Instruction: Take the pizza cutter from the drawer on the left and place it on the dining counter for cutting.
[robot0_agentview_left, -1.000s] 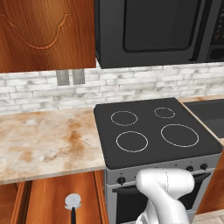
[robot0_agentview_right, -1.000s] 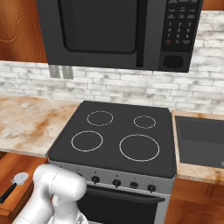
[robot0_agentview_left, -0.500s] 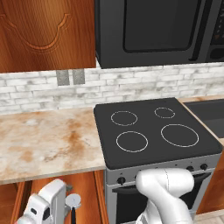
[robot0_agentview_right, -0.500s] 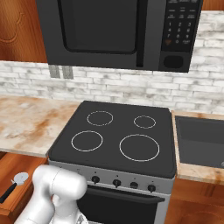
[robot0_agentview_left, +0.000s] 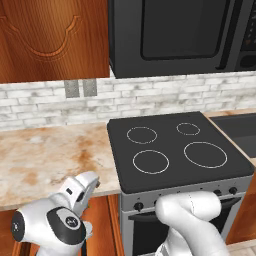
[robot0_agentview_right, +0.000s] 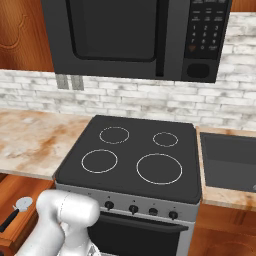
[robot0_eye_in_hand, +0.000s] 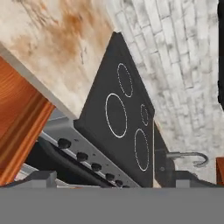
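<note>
The drawer (robot0_agentview_right: 22, 186) stands open at the lower left of the right base view, under the worktop edge. In it lies the pizza cutter (robot0_agentview_right: 21, 204), its round silvery wheel toward the cooktop and its black handle running off to the lower left. My gripper (robot0_agentview_left: 85, 182) is raised in front of the worktop edge, above the drawer, and covers the cutter in the left base view. In the hand view the gripper (robot0_eye_in_hand: 114, 181) is open, with nothing between its fingertips (robot0_eye_in_hand: 42, 177), and it looks across the worktop at the cooktop. The dining counter is out of view.
A black cooktop (robot0_agentview_left: 172, 150) with an oven and knobs below sits right of the marble worktop (robot0_agentview_left: 45, 160). A microwave (robot0_agentview_right: 135, 35) hangs over it. A dark sink (robot0_agentview_right: 230, 160) lies at the right, with its faucet (robot0_eye_in_hand: 188, 155) beside it. A brick wall runs behind.
My arm has swung up into the lower left of the left base view, where it now hides the cutter. The cutter lies unmoved in the drawer.
</note>
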